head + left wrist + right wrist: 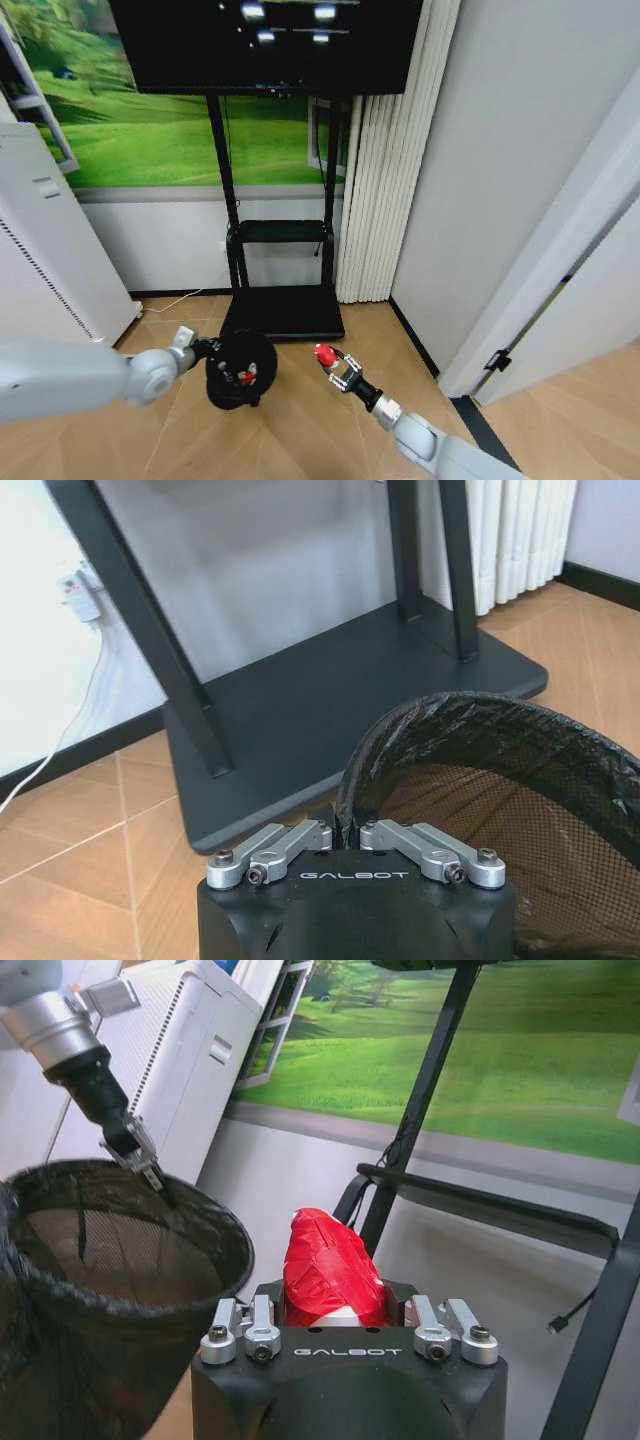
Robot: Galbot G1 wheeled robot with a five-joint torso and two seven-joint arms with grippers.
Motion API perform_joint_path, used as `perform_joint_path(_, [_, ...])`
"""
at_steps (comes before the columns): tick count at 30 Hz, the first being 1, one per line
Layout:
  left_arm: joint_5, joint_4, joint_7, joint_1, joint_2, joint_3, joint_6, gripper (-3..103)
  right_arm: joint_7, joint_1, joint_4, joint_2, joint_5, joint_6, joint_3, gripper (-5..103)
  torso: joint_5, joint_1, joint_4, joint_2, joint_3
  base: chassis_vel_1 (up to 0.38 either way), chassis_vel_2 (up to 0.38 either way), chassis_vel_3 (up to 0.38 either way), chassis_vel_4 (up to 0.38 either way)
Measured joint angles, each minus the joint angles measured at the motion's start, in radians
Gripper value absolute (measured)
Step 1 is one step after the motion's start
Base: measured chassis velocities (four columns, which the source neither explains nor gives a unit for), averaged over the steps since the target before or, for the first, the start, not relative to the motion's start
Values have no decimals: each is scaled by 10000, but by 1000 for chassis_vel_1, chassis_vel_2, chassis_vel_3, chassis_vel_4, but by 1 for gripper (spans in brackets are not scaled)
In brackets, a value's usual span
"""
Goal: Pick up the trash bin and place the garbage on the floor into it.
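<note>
Head view: bin point(240, 368) sits low and left of centre in the frame, just in front of the flat black stand base point(283, 312), with something small and red visible inside it. Left gripper point(210, 350) meets the bin rim from the left; the arm enters from the lower left edge. Whether the bin rests on the floor point(300, 430) or hangs just off it cannot be told.

Left wrist view: left gripper point(345, 832) has its fingers pinched together on the bagged rim of the bin point(500, 780), mesh wall showing inside. Stand base point(330, 710) lies close behind.

Right gripper point(335, 366) is low and centre in the head view, just right of the bin and apart from it, carrying a red piece of garbage point(324, 353). Right wrist view: fingers clamped on the red crumpled wad point(328, 1270); open bin mouth point(130, 1250) at lower left of that frame, left gripper point(150, 1165) on its far rim.

Step in hand, as judged: bin secured, one piece of garbage gripped, transfer pending. Next move calls for bringing the wad over the bin mouth, clear of the rim and the left fingers, then letting go.
</note>
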Motion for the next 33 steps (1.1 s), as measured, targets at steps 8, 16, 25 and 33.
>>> perform_joint_path(8, [-405, 107, -251, 432, 793, -531, -107, 7, 171, 502, 495, -66, 168, -272, -554, 51, -1, 0, 1, 0, -1, 0, 0, 0, 0])
perform_joint_path(16, [-675, 140, -397, 822, 1291, -957, -169, 7, 280, 1265, 53, 391, 397, -346, -1440, 51, -2, 0, 1, -1, 0, 0, 0, 0, 0])
perform_joint_path(25, [-941, 157, -515, 1108, 1716, -1316, -196, 7, 365, 1920, -527, 748, 613, -338, -2004, 51, -1, 0, 1, -1, 0, 0, 0, 0, 0])
perform_joint_path(33, [-1138, 367, -504, 1321, 2033, -1526, -224, 7, 513, 1906, -797, 1040, 554, -374, -2149, 51, 0, 0, 1, -2, 0, 0, 0, 0, 0])
